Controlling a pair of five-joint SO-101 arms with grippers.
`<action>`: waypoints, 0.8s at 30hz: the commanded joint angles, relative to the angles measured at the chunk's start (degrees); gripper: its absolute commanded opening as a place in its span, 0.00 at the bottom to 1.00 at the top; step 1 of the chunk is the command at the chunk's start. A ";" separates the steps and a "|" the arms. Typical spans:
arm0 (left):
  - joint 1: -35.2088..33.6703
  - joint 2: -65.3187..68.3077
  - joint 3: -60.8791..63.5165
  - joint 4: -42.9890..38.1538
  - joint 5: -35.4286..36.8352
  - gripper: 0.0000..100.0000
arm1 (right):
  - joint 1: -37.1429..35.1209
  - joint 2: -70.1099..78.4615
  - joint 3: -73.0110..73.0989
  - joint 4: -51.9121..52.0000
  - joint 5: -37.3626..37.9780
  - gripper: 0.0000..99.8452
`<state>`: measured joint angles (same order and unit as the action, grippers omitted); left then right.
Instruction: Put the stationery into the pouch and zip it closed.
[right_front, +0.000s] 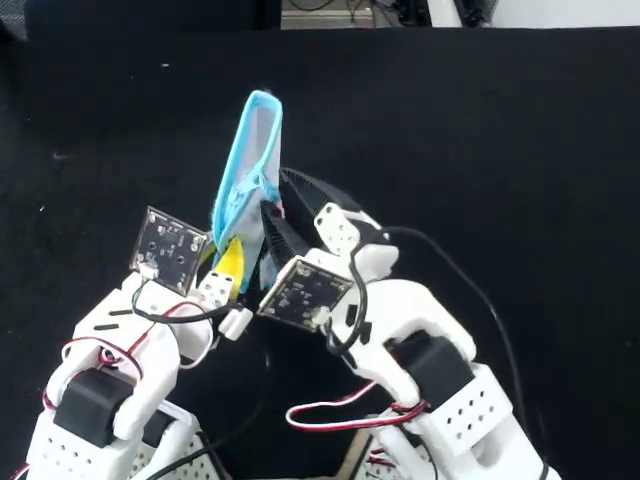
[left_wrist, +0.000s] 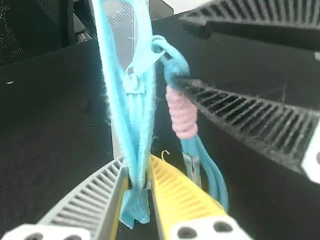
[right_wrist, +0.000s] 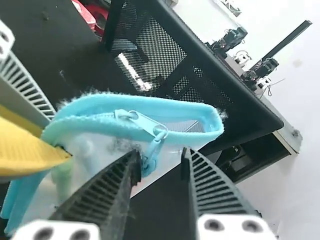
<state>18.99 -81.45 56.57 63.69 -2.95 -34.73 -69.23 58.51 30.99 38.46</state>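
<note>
The high view looks steeply down over the bench (right_front: 520, 140); both wrist views sit close, sharing the pouch (right_front: 252, 150)

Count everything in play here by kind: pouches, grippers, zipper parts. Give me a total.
pouch: 1
grippers: 2, the left gripper shut on the pouch's end and the right gripper open at the zipper
zipper slider: 1
pull cord: 1
Total: 5
</note>
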 joint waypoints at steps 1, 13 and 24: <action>0.13 0.53 1.89 0.88 -0.88 0.03 | -0.44 0.04 -0.66 -0.62 0.35 0.13; 0.92 0.35 2.07 2.11 -1.05 0.03 | -0.44 1.89 -0.84 -5.71 -3.25 0.01; 2.68 0.26 2.24 2.11 -0.97 0.03 | 5.10 1.63 -0.40 -5.36 -4.84 0.01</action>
<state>21.27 -81.45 56.57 63.96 -3.21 -32.35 -69.23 58.51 26.68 34.07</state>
